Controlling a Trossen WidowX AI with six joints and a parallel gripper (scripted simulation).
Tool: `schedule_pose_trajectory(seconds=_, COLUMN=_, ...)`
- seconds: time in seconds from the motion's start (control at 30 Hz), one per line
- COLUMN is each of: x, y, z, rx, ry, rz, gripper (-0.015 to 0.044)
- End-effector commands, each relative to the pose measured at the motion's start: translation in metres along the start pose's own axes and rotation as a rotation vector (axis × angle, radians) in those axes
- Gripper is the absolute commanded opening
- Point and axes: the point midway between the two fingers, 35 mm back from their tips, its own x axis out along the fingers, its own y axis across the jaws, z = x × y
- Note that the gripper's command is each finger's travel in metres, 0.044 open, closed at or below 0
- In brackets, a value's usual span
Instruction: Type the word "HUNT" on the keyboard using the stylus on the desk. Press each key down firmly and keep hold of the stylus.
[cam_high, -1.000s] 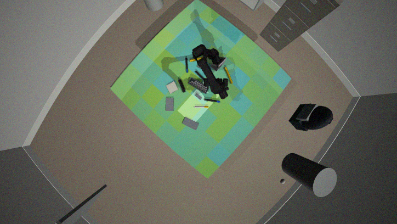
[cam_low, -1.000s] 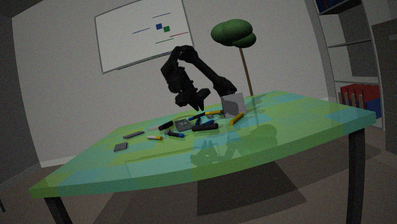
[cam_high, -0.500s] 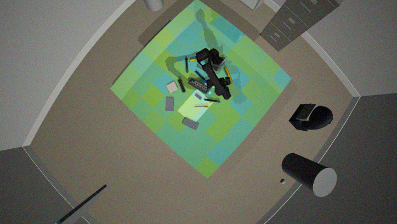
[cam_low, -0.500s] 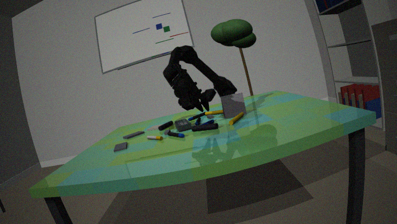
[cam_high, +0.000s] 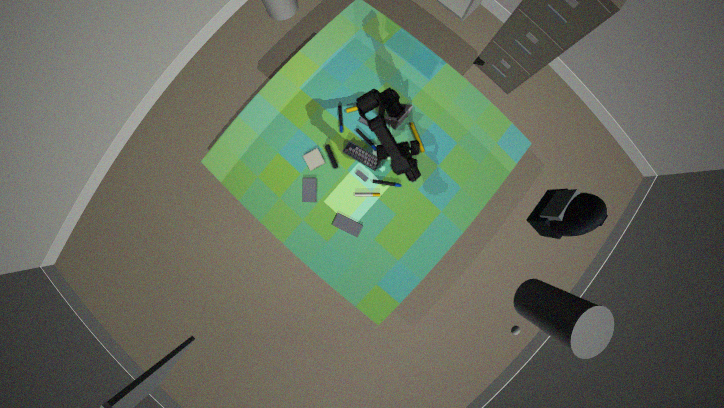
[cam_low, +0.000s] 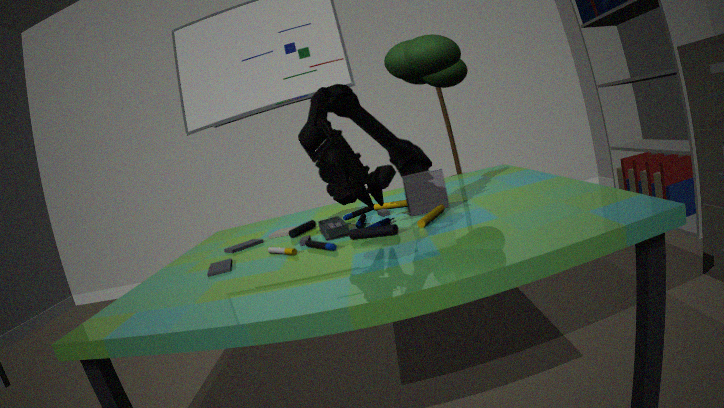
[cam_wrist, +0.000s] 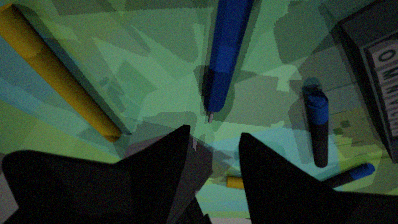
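Observation:
The blue stylus (cam_wrist: 229, 50) (cam_low: 383, 223) lies on the desk, its thin pale tip pointing toward the fingers in the wrist view. The arm hides it in the top view. My gripper (cam_wrist: 214, 135) (cam_low: 376, 205) is partly open and empty. It points down low over the desk, with the stylus ahead of the fingertips and not between them. The keyboard (cam_high: 361, 155) (cam_low: 334, 228) (cam_wrist: 387, 77) lies beside the stylus. Only its corner and a few letter keys show at the right edge of the wrist view.
A yellow marker (cam_wrist: 65, 75) (cam_low: 431, 216) lies left of the stylus in the wrist view, and a blue-capped black marker (cam_wrist: 319, 135) lies right of it. A thick black cylinder (cam_low: 373, 232) lies near the stylus. A grey upright panel (cam_low: 425, 192) stands by the arm's base.

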Motion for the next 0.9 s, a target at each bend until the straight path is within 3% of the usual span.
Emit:
schedule_pose_trajectory(seconds=0.0, x=0.004, y=-0.001, z=0.002, rx=-0.005, ry=0.000, rz=-0.005, gripper=0.0150)
schedule_pose_trajectory(seconds=0.87, x=0.019, y=-0.001, z=0.010, rx=-0.004, ry=0.000, rz=-0.006, gripper=0.0150)
